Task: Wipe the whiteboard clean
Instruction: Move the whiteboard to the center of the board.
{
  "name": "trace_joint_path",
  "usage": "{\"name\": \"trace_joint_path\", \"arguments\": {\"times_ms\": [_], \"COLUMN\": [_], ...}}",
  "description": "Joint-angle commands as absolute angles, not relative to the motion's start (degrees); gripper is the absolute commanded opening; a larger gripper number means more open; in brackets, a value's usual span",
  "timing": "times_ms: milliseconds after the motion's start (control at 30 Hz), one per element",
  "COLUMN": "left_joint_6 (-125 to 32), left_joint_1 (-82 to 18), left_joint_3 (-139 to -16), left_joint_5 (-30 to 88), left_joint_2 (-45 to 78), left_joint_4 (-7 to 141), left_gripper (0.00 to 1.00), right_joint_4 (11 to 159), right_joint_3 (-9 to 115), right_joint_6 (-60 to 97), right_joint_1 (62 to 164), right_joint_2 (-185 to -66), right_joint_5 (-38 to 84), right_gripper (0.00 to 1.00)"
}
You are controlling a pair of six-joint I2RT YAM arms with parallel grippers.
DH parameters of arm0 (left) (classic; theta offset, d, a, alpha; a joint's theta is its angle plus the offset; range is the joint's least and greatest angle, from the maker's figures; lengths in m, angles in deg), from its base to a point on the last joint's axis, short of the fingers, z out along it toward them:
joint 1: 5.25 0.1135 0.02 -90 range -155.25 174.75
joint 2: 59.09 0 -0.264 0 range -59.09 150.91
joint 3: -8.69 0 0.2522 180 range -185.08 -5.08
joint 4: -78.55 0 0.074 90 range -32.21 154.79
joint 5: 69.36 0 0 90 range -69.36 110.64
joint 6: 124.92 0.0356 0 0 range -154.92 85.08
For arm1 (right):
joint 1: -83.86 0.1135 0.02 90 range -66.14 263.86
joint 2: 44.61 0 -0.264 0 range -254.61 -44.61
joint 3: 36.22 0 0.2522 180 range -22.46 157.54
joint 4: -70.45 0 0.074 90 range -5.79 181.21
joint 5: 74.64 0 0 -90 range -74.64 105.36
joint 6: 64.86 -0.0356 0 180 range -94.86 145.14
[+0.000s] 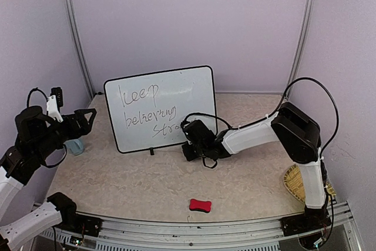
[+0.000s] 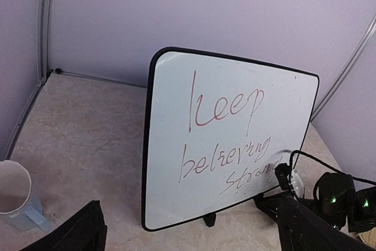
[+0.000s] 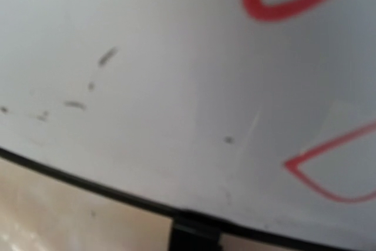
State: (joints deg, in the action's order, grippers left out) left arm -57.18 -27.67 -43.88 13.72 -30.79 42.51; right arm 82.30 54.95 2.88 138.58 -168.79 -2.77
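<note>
Toward the far edge of the surface, you have the whiteboard (image 1: 160, 109), upright on its feet, with handwriting (image 1: 147, 110) across it. At its lower right corner: your right pincer (image 1: 189, 145), clamped on the board's edge. By the left edge: your left pincer (image 1: 82, 120), spread wide, empty, beside a pale cup (image 1: 74, 146). Near edge: red eraser (image 1: 200, 205).

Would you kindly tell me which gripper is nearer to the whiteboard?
Right. The right gripper is clamped on the whiteboard's lower right corner. The left gripper hangs open off its left edge, clearly apart.
</note>
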Motion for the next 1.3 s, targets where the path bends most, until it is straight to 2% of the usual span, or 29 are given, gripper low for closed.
{"name": "trace_joint_path", "arguments": {"times_ms": [0,500,733,767,833,933,1033,1267], "left_joint_6": [-56.63,-56.56,-56.60,-56.61,-56.56,-56.60,-56.58,-56.56], "left_joint_1": [-27.14,-27.14,-27.13,-27.14,-27.14,-27.14,-27.14,-27.14], "left_joint_3": [-43.31,-43.31,-43.31,-43.31,-43.29,-43.29,-43.31,-43.31], "left_joint_5": [13.58,13.67,13.69,13.65,13.57,13.69,13.56,13.52], "left_joint_2": [-30.46,-30.43,-30.39,-30.37,-30.52,-30.52,-30.58,-30.78], "left_joint_4": [43.31,43.30,43.30,43.34,43.34,43.33,43.33,43.34], "left_gripper": [0.99,0.99,0.99,0.99,0.99,0.99,0.99,0.99], "right_joint_4": [82.07,79.02,80.02,79.58,78.10,76.04,74.36,73.96], "right_joint_3": [53.04,45.02,43.65,43.35,42.75,42.58,42.92,47.34], "right_joint_6": [7.09,12.36,10.99,10.32,9.13,7.46,6.36,5.28], "right_joint_1": [137.80,137.40,137.28,137.27,137.30,137.31,137.30,137.76], "right_joint_2": [-165.10,-160.85,-159.17,-158.89,-158.33,-158.11,-158.36,-162.05], "right_joint_5": [0.85,7.38,5.54,5.37,5.54,5.02,3.45,-0.50], "right_gripper": [0.00,0.00,0.00,0.10,0.20,0.31,0.35,0.35]}}
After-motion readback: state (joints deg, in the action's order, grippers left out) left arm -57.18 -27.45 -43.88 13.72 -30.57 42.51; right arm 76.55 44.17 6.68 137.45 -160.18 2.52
